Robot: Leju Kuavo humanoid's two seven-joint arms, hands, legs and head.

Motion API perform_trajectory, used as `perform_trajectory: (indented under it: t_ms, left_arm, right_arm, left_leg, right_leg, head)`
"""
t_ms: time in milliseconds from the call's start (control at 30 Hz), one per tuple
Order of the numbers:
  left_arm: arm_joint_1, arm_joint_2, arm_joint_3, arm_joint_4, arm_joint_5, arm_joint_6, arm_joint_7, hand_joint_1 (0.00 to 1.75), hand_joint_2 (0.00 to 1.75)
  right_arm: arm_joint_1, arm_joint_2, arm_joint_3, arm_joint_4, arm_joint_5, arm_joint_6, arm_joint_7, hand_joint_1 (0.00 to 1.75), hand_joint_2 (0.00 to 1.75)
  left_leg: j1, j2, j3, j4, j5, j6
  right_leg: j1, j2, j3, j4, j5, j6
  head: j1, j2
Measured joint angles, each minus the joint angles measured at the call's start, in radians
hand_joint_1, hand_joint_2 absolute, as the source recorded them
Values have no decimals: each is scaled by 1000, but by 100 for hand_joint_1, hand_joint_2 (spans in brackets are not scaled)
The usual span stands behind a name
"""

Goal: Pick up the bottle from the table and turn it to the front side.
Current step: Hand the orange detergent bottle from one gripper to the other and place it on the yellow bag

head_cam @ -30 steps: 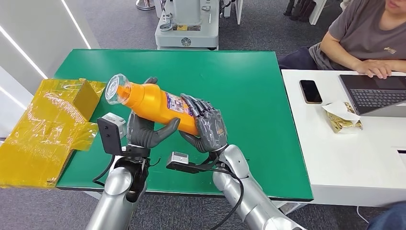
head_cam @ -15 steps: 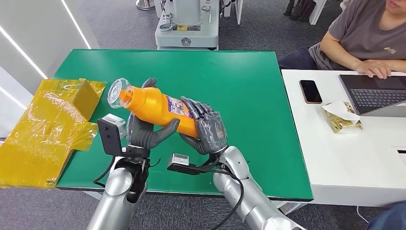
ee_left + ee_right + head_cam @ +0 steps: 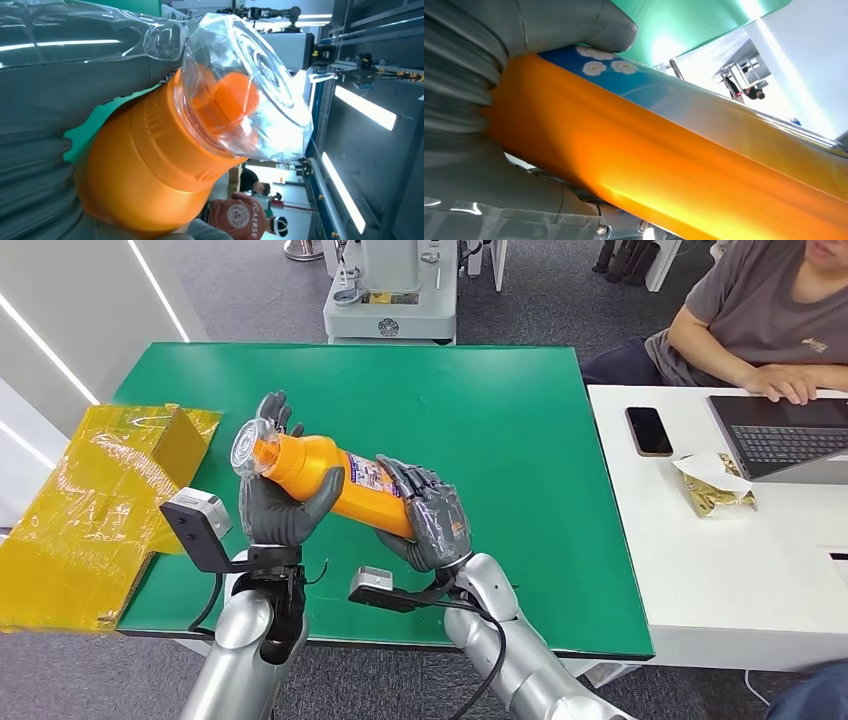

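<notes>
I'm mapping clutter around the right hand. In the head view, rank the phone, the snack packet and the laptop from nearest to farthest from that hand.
Measured from the right hand:
1. Phone, on the white table's near-left part, closest to the green table.
2. Snack packet, further right, beside the laptop.
3. Laptop, at the far right edge, under a person's hand.

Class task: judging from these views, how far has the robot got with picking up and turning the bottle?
Done: the bottle is off the green table. In hand: left hand and right hand both grip it, tilted. Left: whether its label faces front can't be judged.
</notes>
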Motion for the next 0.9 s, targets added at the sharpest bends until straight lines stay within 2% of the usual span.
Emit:
perform_trajectory:
  t_ms: [900]
  left_arm:
    - [1, 2, 0, -5, 19, -21, -9, 175, 175]
  right_arm:
    - [-10, 0, 9, 33, -13, 0, -5, 175, 175]
  left_leg:
    - [0, 0, 0, 0, 0, 0]
  right_leg:
    - [0, 0, 0, 0, 0, 0]
  head:
    - [0, 0]
